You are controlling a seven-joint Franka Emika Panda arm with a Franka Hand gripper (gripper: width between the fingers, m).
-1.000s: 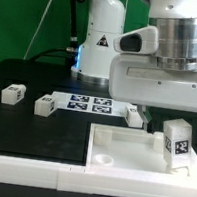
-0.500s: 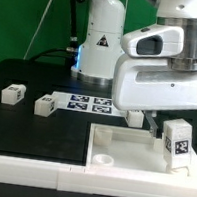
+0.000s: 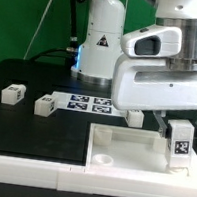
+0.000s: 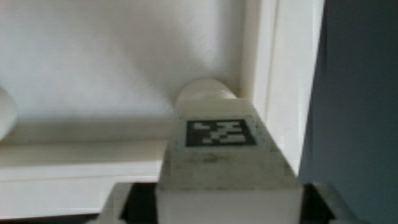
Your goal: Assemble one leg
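In the left half of the exterior view, a loose white block [image 3: 11,93] lies on the black table [image 3: 42,129], with the marker board [image 3: 88,105] further right. Near the frame's right edge the gripper [image 3: 180,131] is narrowed, its fingers [image 3: 162,126] pressed against both sides of the upright leg [image 3: 180,146], which stands on the white slab [image 3: 129,156]. In the wrist view the leg [image 4: 222,150] fills the gap.
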